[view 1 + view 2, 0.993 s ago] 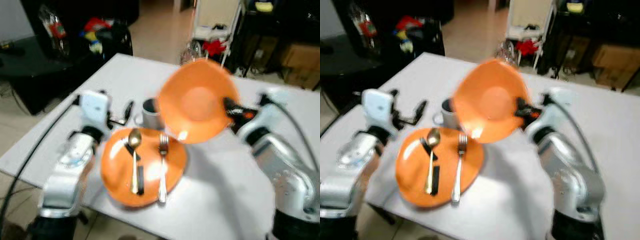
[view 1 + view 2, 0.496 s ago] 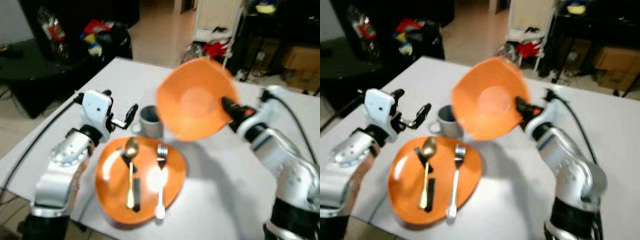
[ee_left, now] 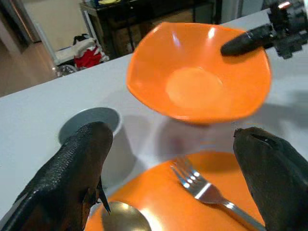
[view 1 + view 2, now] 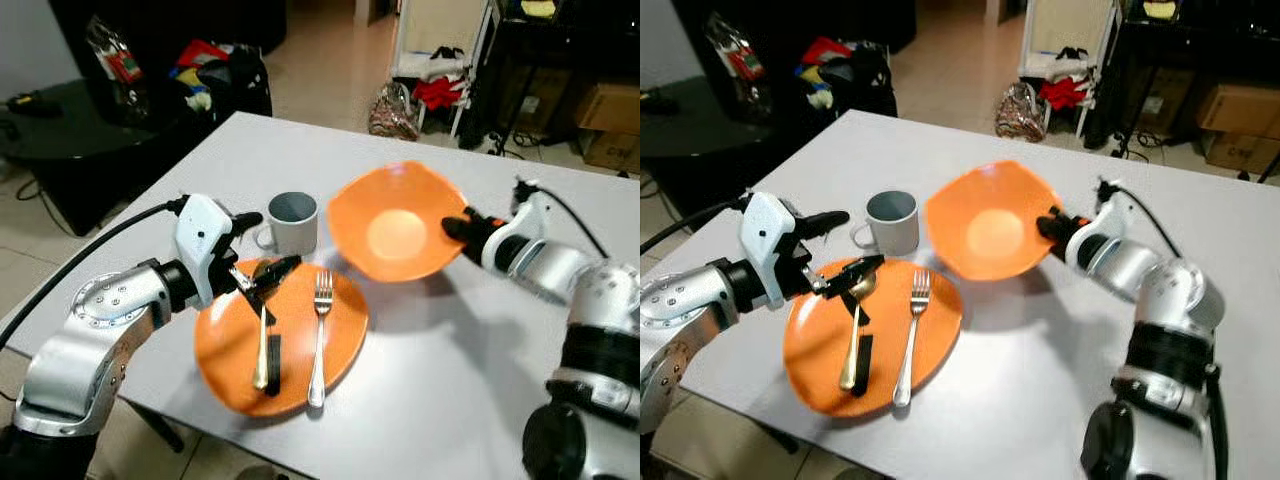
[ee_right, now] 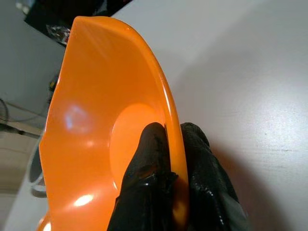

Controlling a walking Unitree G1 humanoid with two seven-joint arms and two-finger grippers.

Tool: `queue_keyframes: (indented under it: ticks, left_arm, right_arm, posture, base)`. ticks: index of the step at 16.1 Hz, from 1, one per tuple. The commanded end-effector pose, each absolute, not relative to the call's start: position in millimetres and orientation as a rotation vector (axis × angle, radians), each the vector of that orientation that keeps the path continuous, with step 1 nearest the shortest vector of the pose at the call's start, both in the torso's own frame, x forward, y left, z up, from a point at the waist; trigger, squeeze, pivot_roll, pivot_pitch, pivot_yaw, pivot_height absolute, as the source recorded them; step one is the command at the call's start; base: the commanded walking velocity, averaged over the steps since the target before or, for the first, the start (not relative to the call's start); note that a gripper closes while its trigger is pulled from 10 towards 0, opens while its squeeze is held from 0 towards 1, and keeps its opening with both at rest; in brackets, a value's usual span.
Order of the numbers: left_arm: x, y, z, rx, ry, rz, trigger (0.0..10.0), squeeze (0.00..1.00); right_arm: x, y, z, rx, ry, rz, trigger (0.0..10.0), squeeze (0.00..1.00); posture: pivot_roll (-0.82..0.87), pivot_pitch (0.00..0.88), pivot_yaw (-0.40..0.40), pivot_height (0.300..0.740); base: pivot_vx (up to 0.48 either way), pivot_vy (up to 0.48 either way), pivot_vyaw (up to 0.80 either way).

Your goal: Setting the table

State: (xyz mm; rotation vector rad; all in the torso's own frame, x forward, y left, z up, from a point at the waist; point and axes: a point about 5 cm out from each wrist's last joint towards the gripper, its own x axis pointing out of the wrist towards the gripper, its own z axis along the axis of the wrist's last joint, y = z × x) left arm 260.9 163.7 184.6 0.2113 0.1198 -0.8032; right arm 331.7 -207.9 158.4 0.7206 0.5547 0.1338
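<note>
My right gripper (image 4: 456, 227) is shut on the rim of an orange bowl (image 4: 395, 222), held low over the white table (image 4: 480, 330) and tilted toward me. In the right wrist view its fingers (image 5: 151, 159) pinch the bowl's (image 5: 96, 125) edge. An orange plate (image 4: 280, 335) lies near the front edge with a gold spoon (image 4: 262, 335), two black strips (image 4: 273, 350) and a silver fork (image 4: 319, 335) on it. My left gripper (image 4: 262, 247) stands open well above the plate's far edge, over the spoon's bowl. A grey mug (image 4: 290, 222) stands behind the plate.
A black low table (image 4: 70, 130) with clutter stands at the far left. Bags and a white rack (image 4: 430, 60) sit on the floor beyond the table, with cardboard boxes (image 4: 605, 120) at the back right. The table's right half is bare.
The right gripper has lowered the bowl from upright and high to near the table, tilted flatter. The left gripper came down toward the plate's far edge. The camera shifted too.
</note>
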Motion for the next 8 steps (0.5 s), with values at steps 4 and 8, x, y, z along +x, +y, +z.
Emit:
queue_keyframes:
  ticks: [4, 8]
  left_arm:
    - [259, 166, 189, 0.219, 0.143, -0.843, 10.0, 0.0]
    - [249, 166, 184, 0.215, 0.217, -0.919, 10.0, 0.0]
  right_arm:
    - [344, -210, 156, 0.757, 0.579, 0.119, 10.0, 0.0]
    - [356, -198, 142, 0.808, 0.63, 0.09, 10.0, 0.0]
  posture:
    - [0.05, 0.0, 0.039, 0.74]
    - [0.06, 0.0, 0.036, 0.74]
  base:
    - [0.0, 0.0, 0.0]
    - [0.0, 0.0, 0.0]
